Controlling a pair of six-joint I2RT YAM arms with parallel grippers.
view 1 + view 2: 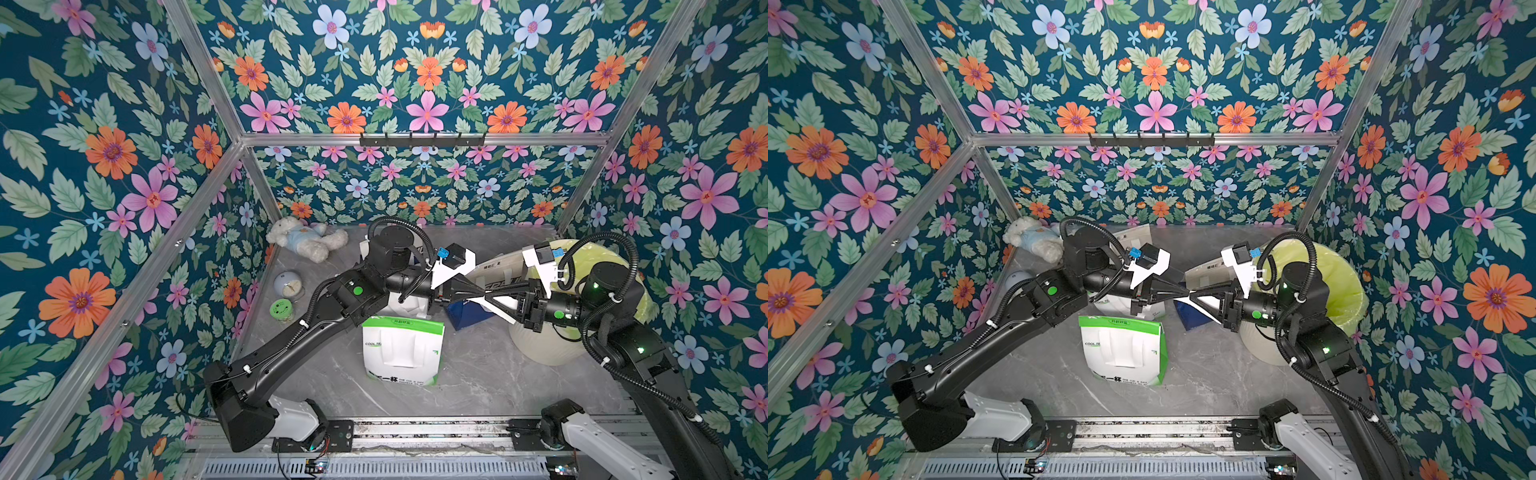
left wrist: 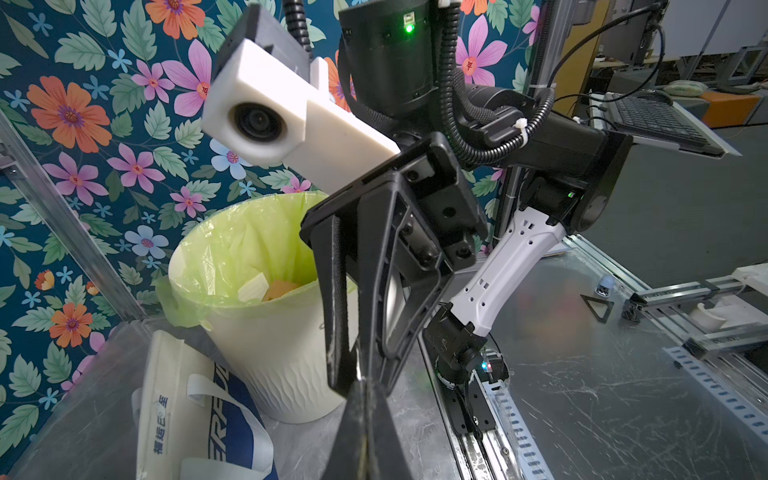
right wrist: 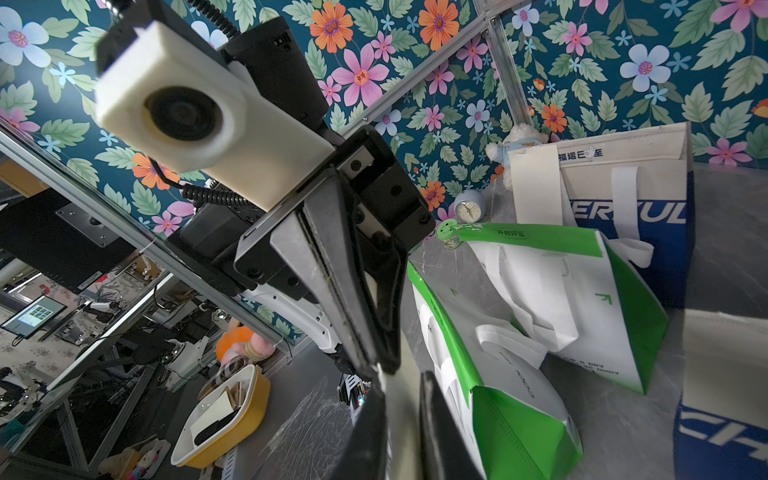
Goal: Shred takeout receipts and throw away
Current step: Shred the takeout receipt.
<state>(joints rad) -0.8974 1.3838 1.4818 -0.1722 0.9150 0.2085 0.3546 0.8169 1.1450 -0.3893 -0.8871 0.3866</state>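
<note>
Grippers meet tip to tip above the grey table [image 1: 478, 374] in both top views. The right gripper [image 1: 495, 298] is part open around a takeout receipt [image 1: 506, 303], and the right wrist view shows the white sheet lying between its fingers [image 3: 440, 428]. The left gripper [image 1: 482, 296] is pressed fully closed with its tips at the sheet's edge; whether it pinches the paper cannot be told. The lined bin [image 1: 540, 345] stands beside the right arm, with pale and orange pieces inside it. A second receipt [image 3: 536, 187] stands upright against a white-and-blue bag [image 3: 623, 199], behind the green-and-white bags [image 3: 540, 291].
</note>
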